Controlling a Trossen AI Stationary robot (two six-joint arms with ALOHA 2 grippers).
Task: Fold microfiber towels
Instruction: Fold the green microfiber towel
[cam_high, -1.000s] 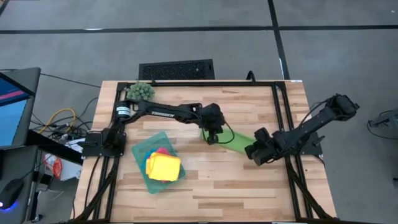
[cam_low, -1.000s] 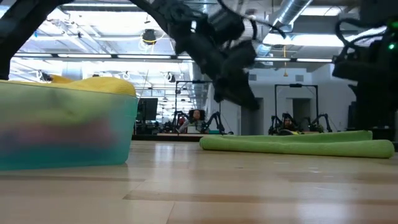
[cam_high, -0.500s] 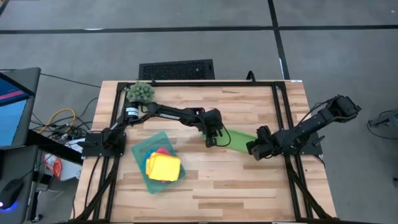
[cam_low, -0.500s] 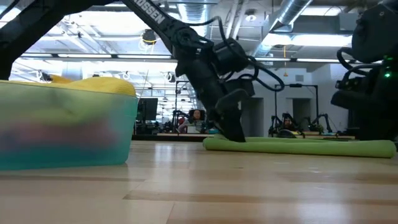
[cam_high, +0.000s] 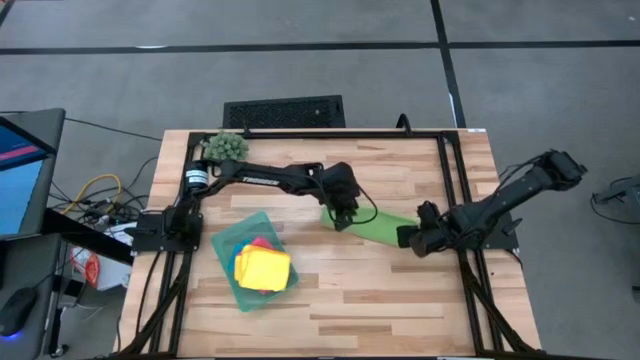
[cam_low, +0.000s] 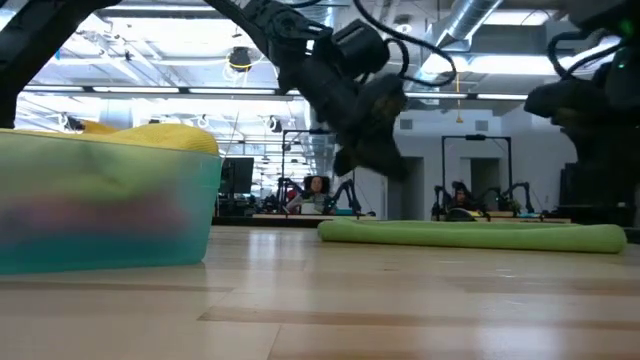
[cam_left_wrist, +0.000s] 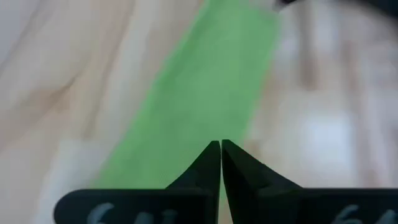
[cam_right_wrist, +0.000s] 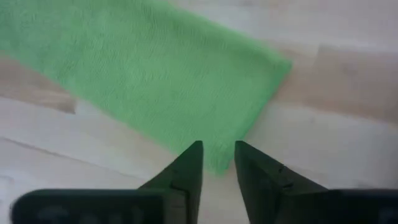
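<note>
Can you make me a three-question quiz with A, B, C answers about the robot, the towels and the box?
1. Where does the green towel lie?
A. inside the teal tray
B. flat on the wooden table, between the two arms
C. on the floor

2. What colour is the towel on top in the teal tray?
A. yellow
B. white
C. black

3. How is the left tool right now?
A. wide open
B. shut, holding nothing
C. shut on the spiky plant

Answers:
1. B: the high view shows the long folded strip on the table, the left tool at one end and the right tool at the other.
2. A: the yellow towel sits on top of the pile.
3. B: in the left wrist view its two tips meet, and the low view shows it raised above the towel.
</note>
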